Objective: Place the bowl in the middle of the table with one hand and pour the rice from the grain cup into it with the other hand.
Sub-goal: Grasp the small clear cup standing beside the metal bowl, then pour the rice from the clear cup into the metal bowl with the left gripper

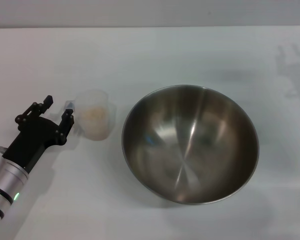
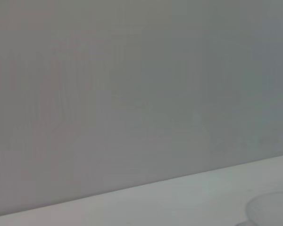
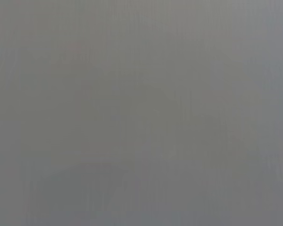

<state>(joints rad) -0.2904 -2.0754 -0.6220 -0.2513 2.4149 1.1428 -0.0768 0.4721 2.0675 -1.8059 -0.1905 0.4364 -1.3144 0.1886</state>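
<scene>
Nearest the camera, the bowl (image 1: 190,144) sat on the worktop (image 1: 150,55) close to the near edge, slightly toward the right side, upright, its brushed steel inside holding nothing.

Grain cup (image 1: 96,115) stood upright just beside the bowl's left rim, apart from it by a narrow strip of worktop. Rice (image 1: 95,114) showed as a pale heap inside the cup.

My left gripper (image 1: 58,111) came in from the near left corner, its arm lying low over the worktop. Its fingers were spread wide. The finger nearer the cup (image 1: 67,120) sat right at the cup's left wall by the small handle; I could not tell whether it touched. The other finger (image 1: 46,101) stood well clear of the cup.

In the left wrist view, only a pale curved rim of the cup (image 2: 271,212) showed at the corner.

My right gripper did not appear in any view; its wrist camera showed plain grey.
</scene>
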